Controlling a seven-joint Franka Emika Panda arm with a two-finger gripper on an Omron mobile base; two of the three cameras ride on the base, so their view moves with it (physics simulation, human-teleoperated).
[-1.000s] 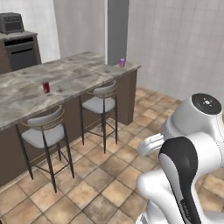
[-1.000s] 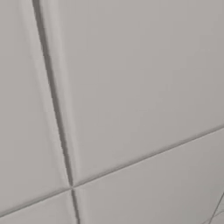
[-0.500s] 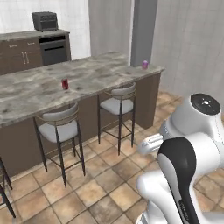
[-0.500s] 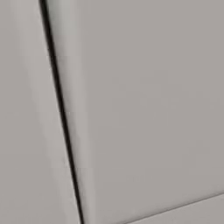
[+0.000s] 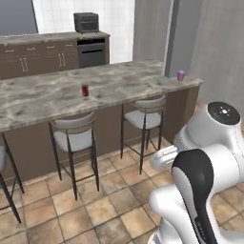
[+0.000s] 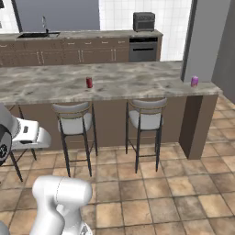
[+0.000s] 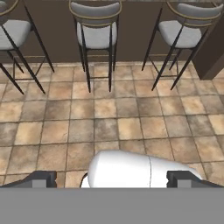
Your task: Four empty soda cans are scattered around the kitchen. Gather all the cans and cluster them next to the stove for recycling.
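A red soda can (image 5: 85, 90) (image 6: 89, 82) stands upright near the middle of the marble island counter (image 5: 43, 102) (image 6: 46, 87). At the counter's right end stands a pink-purple soda can (image 5: 180, 75) (image 6: 194, 81). In the hand view my gripper (image 7: 112, 181) is open, its dark fingertips (image 7: 43, 179) wide apart, holding nothing. It looks down at the tiled floor in front of the stools, well short of both cans. The stove is out of view.
Bar stools (image 5: 76, 138) (image 5: 145, 116) (image 6: 146, 119) (image 7: 95, 30) line the near side of the island. Behind it runs a back counter with a sink (image 6: 36, 34), a toaster (image 5: 86, 21) and a dark built-in appliance (image 6: 143, 49). A grey pillar (image 6: 202, 36) rises at the right.
The base has turned, so the whole scene shifted. The island slid right in the left base view, and the right base view swung from a blank wall to the kitchen. The gripper stays open.
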